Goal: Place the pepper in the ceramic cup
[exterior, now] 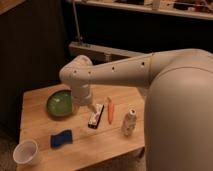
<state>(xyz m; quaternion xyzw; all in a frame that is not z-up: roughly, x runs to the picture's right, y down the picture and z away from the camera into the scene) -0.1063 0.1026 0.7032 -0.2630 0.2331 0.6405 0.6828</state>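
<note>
orange-red against pale wood, the small slender tapered pepper (110,111) lies flat and untouched on the wooden table (85,148), between a black-and-white rectangular bar (95,119) and a small whitish bottle (129,122). the end effector (91,107) hangs from the pale grey arm (115,70) low over the table, above the far end of the bar and just beside the pepper, its jaws spread with nothing between them. the main risk, as i judge it, is a grasp on the wrong thing: the bar is nearer the end effector than the pepper is, so a straight descent would land on it or shove it into the pepper. the pepper is also thin and tapered (a poor shape for flat jaws), so a pinch off its middle could squirt it toward the bottle, which looks easy to topple. the small round white ceramic cup (26,152) stands well apart at the table's near corner, close to the edge, where a clumsy release could tip it. a round green plate (60,103) sits beside the wrist, and a blue sponge-like pad (61,138) lies on the likely carry path, low enough to pass over.
</note>
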